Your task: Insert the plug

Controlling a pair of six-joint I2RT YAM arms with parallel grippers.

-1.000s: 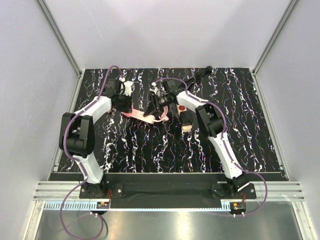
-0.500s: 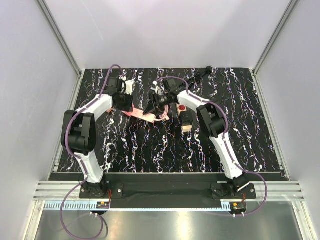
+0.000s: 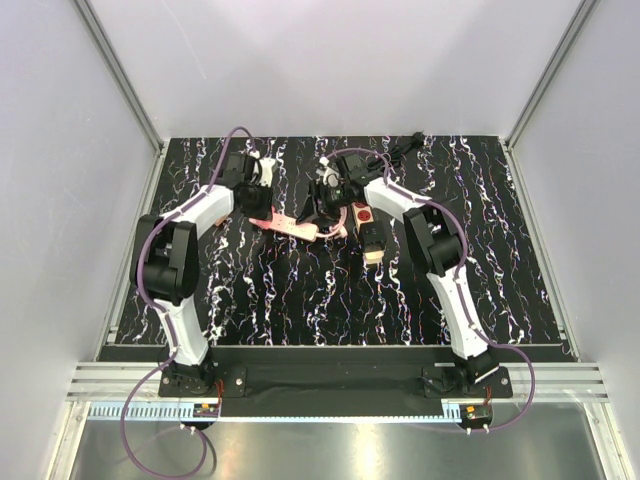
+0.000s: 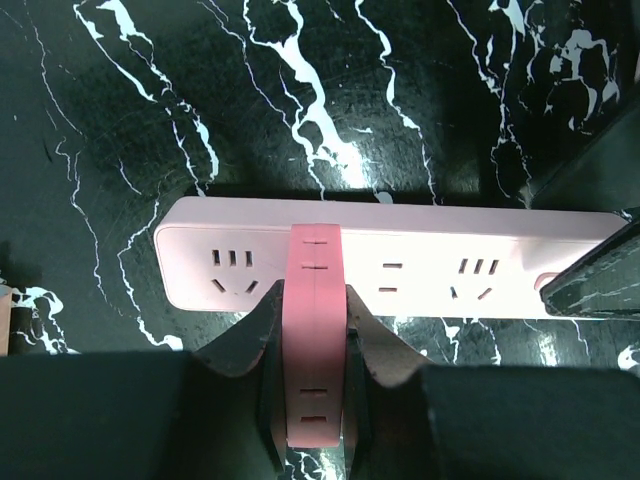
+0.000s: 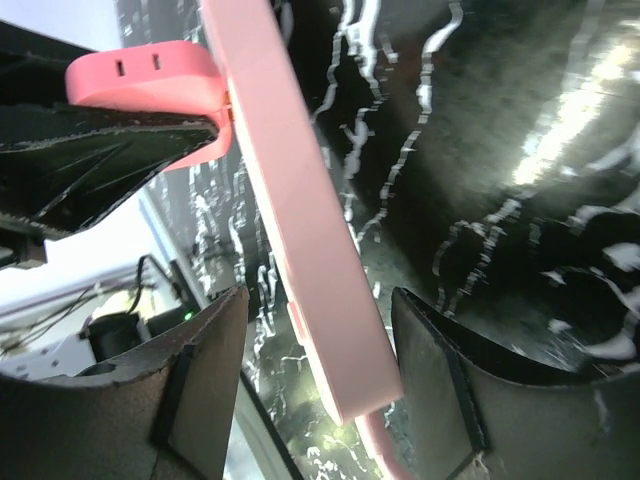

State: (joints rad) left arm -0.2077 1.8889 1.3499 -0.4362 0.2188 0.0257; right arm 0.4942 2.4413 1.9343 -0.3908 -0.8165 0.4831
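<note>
Currently, the left jaws pinch the plug [image 4: 316,330], which stands across the power strip [image 4: 420,270] between two socket groups. The strip lies on the bench [image 3: 300,300], toward 10 o'clock from its centre. The right jaws are spread astride the strip's end, at 3 o'clock in the left wrist view. Risk: pressing with the pins off their slots would likely skid or tilt the unclamped strip. The pins are mostly hidden, so seating depth cannot be told. Right-jaw contact with the strip is unclear.
</note>
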